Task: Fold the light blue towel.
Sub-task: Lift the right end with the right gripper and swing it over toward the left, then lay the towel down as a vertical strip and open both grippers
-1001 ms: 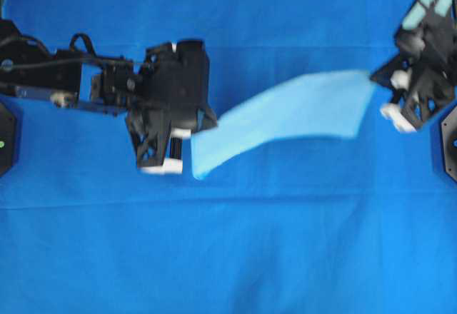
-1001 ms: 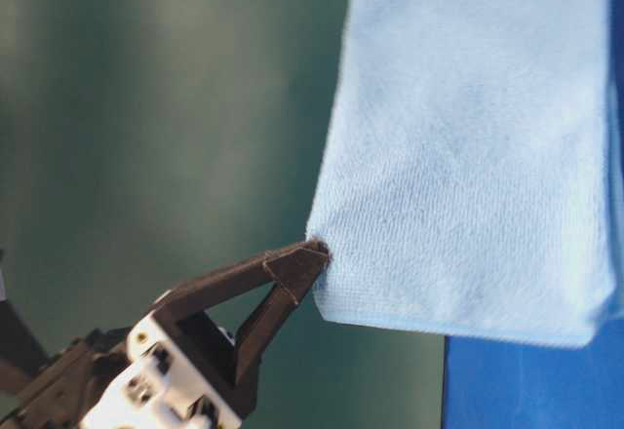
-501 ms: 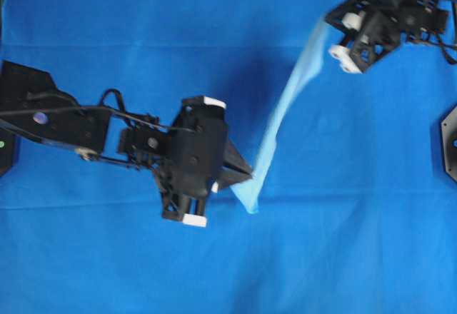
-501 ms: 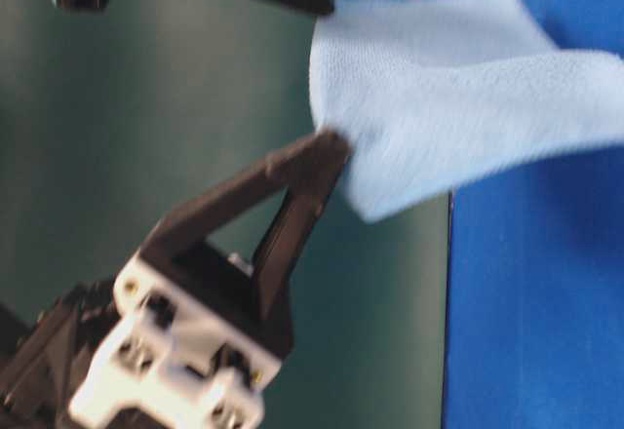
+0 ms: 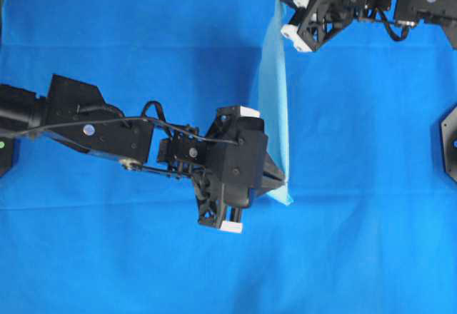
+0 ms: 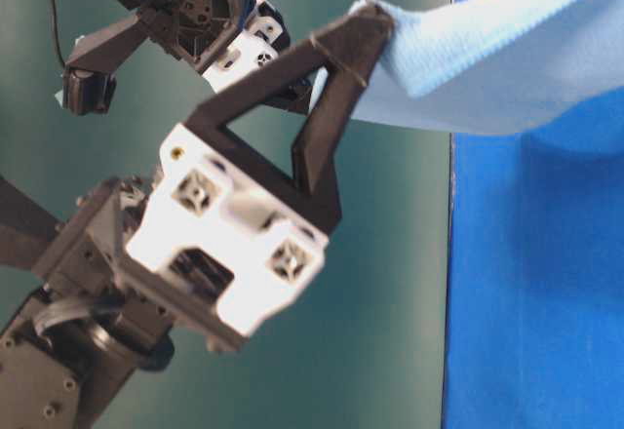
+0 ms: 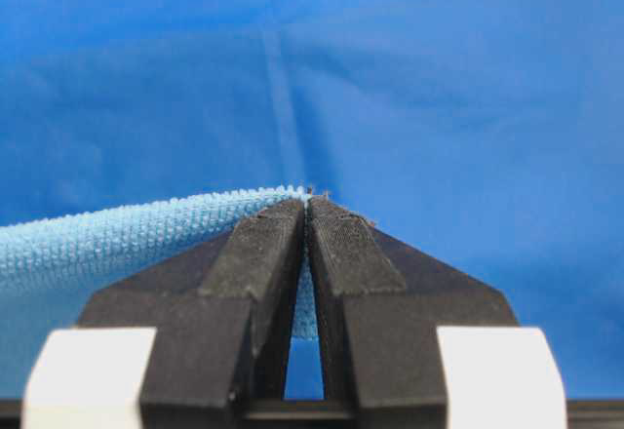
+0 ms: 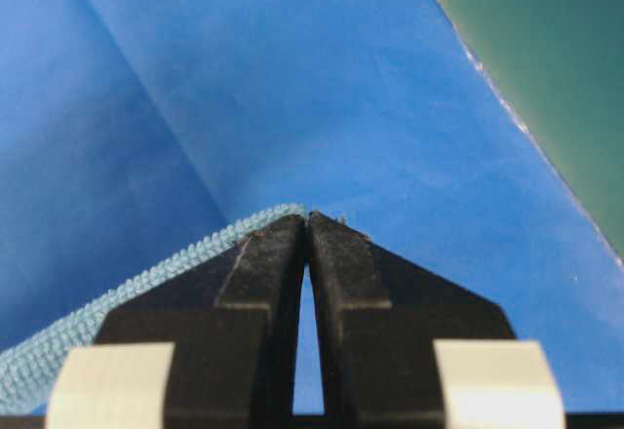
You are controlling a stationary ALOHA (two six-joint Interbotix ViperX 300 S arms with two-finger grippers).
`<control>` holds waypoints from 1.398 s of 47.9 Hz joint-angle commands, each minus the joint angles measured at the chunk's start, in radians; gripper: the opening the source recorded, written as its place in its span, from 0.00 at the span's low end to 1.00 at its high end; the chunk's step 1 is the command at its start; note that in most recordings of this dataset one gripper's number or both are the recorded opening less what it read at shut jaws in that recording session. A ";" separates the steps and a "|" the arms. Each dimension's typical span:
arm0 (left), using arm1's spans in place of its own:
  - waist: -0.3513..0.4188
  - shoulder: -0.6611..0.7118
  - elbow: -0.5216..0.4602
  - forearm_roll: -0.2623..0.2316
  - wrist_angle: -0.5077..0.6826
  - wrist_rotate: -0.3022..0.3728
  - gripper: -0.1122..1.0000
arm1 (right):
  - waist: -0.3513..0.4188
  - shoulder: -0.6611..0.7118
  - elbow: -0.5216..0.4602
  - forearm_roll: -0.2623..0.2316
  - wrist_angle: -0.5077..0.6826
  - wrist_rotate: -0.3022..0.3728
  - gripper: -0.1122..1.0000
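The light blue towel [image 5: 275, 85] hangs in the air as a narrow folded band between my two grippers, above the table. My left gripper [image 5: 284, 183] is shut on its near corner, with the terry edge [image 7: 146, 229] pinched between the tips [image 7: 308, 201]. My right gripper [image 5: 280, 1] is shut on the far corner at the top of the overhead view; the towel edge [image 8: 156, 273] runs off to the left of its closed tips [image 8: 307, 216]. In the table-level view the left gripper [image 6: 375, 19] holds the towel [image 6: 507, 49] up high.
The darker royal-blue cloth [image 5: 357, 257] covers the whole table, with faint creases [image 7: 283, 107]. Its edge meets the green floor at the right in the right wrist view [image 8: 517, 127]. A black arm base [image 5: 448, 143] sits at the right edge.
Both grippers have swung the towel round: the right one moved to the top middle, the left one moved right and nearer. The towel now runs top to bottom, not side to side.
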 commanded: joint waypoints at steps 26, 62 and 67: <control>-0.021 0.262 -0.347 -0.003 -0.109 0.023 0.14 | -0.061 -0.293 0.218 -0.005 0.074 0.018 0.13; -0.061 0.077 0.140 -0.012 -0.160 -0.164 0.14 | -0.046 0.117 0.020 -0.006 -0.152 0.012 0.13; -0.063 0.069 0.170 -0.012 -0.181 -0.169 0.14 | -0.037 0.143 0.005 -0.006 -0.160 0.008 0.13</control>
